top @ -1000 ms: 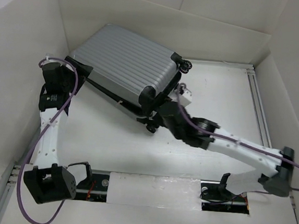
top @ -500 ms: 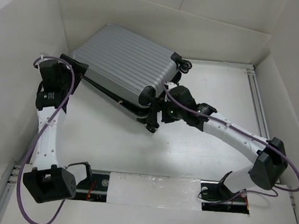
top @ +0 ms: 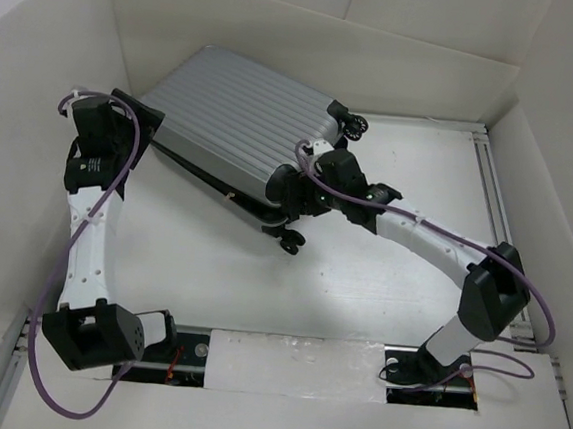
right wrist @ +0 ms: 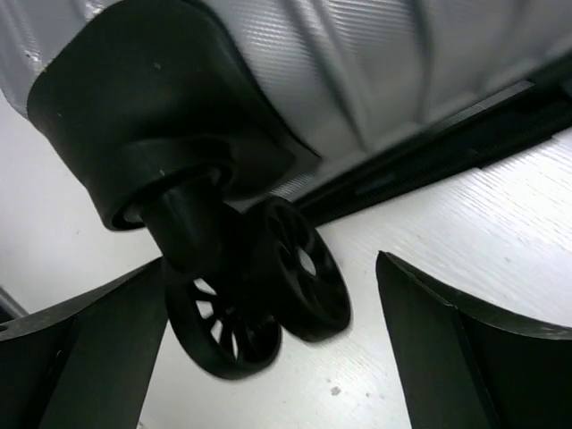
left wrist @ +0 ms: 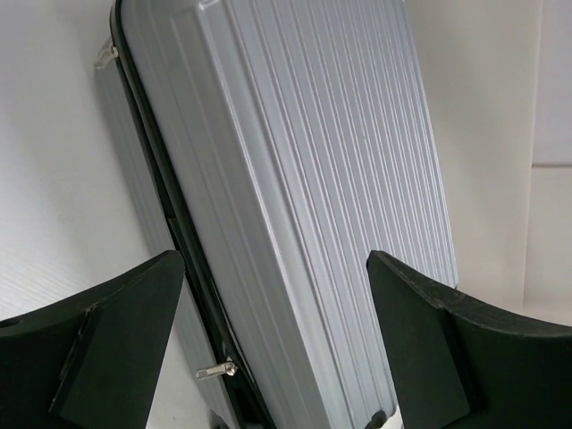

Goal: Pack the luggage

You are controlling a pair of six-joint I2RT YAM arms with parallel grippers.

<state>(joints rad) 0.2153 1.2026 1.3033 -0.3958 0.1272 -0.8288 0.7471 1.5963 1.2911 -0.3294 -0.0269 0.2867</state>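
Note:
The luggage (top: 240, 120) is a silver-grey ribbed suitcase lying flat at the back left, its two shells nearly together with a dark gap along the seam. My left gripper (top: 131, 129) is open at its near-left corner. In the left wrist view the shell (left wrist: 304, 179) fills the space between the open fingers (left wrist: 116, 344), with a zipper pull (left wrist: 214, 369) on the black seam. My right gripper (top: 291, 190) is open at the near-right corner. In the right wrist view a black twin spinner wheel (right wrist: 268, 295) sits between its fingers (right wrist: 465, 357), apart from both.
White walls (top: 47, 83) close in the table on the left, back and right. A metal rail (top: 499, 193) runs along the right side. Another wheel (top: 355, 125) sticks out at the suitcase's far right corner. The arm bases (top: 95, 333) stand at the near edge.
My right gripper has come down and turned at the wheel corner of the suitcase. My left gripper has shifted slightly left and back. The suitcase has stayed in place.

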